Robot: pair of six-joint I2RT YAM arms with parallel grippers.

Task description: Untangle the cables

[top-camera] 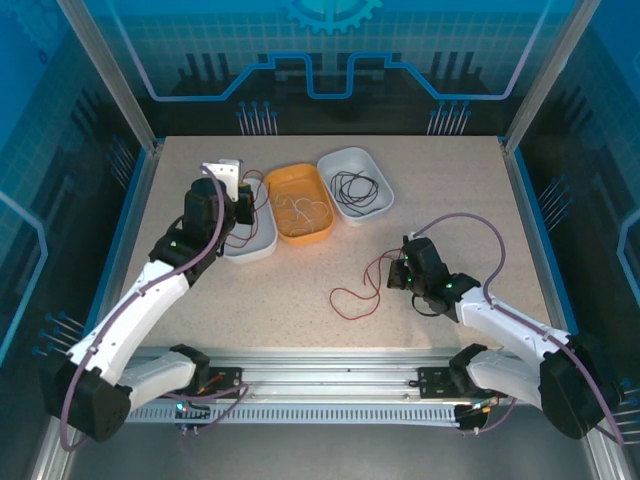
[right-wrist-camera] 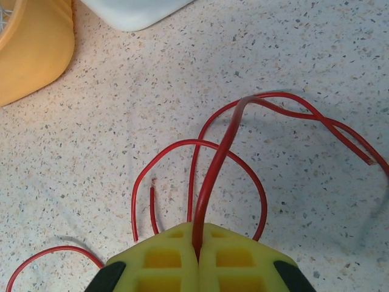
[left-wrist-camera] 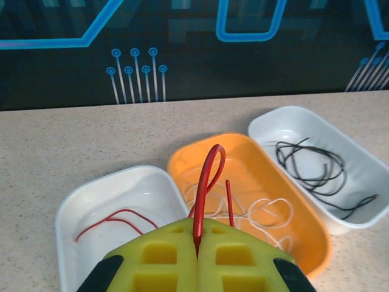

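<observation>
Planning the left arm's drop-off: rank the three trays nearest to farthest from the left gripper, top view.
1. Left white tray: left end of the row, beneath the left gripper.
2. Orange tray: middle of the row, next one to the right.
3. Right white tray: right end of the row, beyond the orange one.

Speckled table [top-camera: 450,200], orange tray [top-camera: 290,178] between left white tray [top-camera: 262,238] and right white tray [top-camera: 345,158], blue-lit back wall [top-camera: 330,50]
</observation>
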